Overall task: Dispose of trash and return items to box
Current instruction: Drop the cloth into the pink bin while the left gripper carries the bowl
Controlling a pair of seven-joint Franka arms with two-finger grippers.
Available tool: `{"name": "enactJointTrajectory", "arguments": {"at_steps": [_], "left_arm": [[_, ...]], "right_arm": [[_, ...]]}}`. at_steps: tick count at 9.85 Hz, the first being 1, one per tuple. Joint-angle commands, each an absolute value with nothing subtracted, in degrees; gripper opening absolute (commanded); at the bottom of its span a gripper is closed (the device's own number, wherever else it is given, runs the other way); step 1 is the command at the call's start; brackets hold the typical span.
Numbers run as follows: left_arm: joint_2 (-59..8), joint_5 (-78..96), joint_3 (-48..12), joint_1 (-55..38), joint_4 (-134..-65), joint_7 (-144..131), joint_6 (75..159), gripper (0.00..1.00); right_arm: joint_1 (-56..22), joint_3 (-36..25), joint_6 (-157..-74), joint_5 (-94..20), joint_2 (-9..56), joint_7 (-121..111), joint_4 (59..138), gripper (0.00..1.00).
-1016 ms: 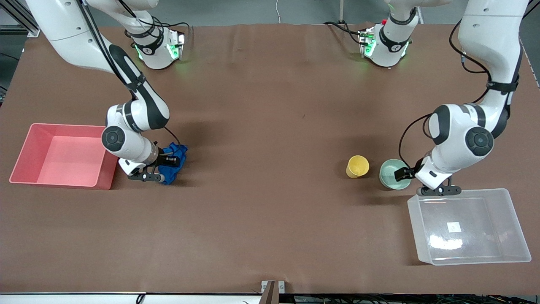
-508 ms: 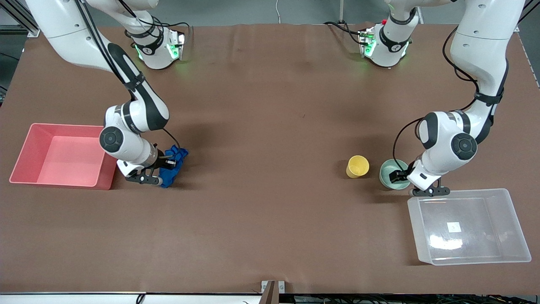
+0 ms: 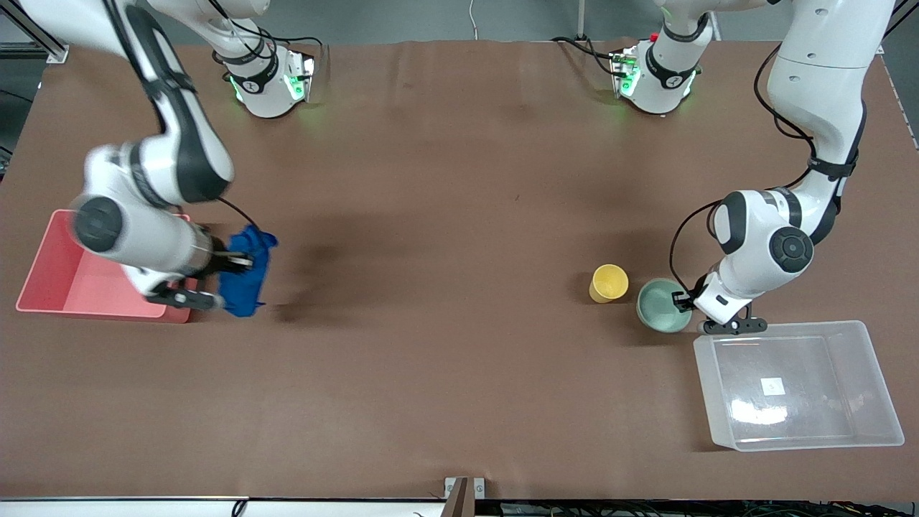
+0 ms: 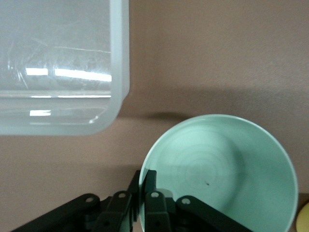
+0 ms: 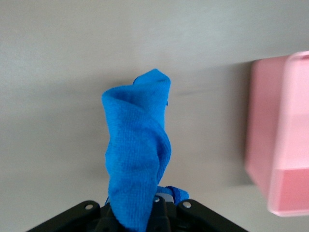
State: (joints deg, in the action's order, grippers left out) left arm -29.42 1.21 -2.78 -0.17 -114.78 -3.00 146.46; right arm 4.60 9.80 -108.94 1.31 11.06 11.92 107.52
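My right gripper [image 3: 228, 267] is shut on the royal-blue cloth wad [image 3: 245, 274] and holds it in the air beside the pink bin [image 3: 43, 258]; the cloth [image 5: 137, 154] hangs from the jaws in the right wrist view. My left gripper [image 3: 682, 305] is shut on the rim of the mint-green bowl [image 3: 659, 304], one finger inside and one outside; the bowl [image 4: 222, 169] shows at the lower right of the left wrist view. The yellow cup [image 3: 609, 283] stands beside the bowl. The clear box [image 3: 797, 384] with a white sticker sits close by the bowl, nearer the front camera.
The pink bin's corner [image 5: 282, 145] shows in the right wrist view beside the cloth. The clear box's corner [image 4: 63, 67] shows in the left wrist view. Both robot bases stand at the table's edge farthest from the front camera.
My right gripper has lifted the blue cloth off the table and carried it toward the pink bin. My left gripper closed on the bowl's rim and shifted the bowl slightly.
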Motion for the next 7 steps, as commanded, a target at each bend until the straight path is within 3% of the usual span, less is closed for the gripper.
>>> {"name": "enactJointTrajectory", "arguments": {"at_steps": [1, 4, 7], "left_arm": [[-29.28, 0.26, -2.72, 0.26, -115.66, -0.71, 146.95, 0.00], [-25.24, 0.35, -2.72, 1.14, -114.18, 1.76, 142.15, 0.00], [-25.04, 0.18, -2.64, 2.54, -97.28, 1.93, 126.09, 0.00]], "right_arm": [[5.98, 1.54, -104.61, 1.58, 4.24, -1.76, 109.51, 0.02], [6.41, -12.09, -106.77, 3.41, 4.13, -22.53, 110.30, 0.02], [7.03, -16.43, -119.93, 3.52, 9.55, -29.35, 117.67, 0.03]]}}
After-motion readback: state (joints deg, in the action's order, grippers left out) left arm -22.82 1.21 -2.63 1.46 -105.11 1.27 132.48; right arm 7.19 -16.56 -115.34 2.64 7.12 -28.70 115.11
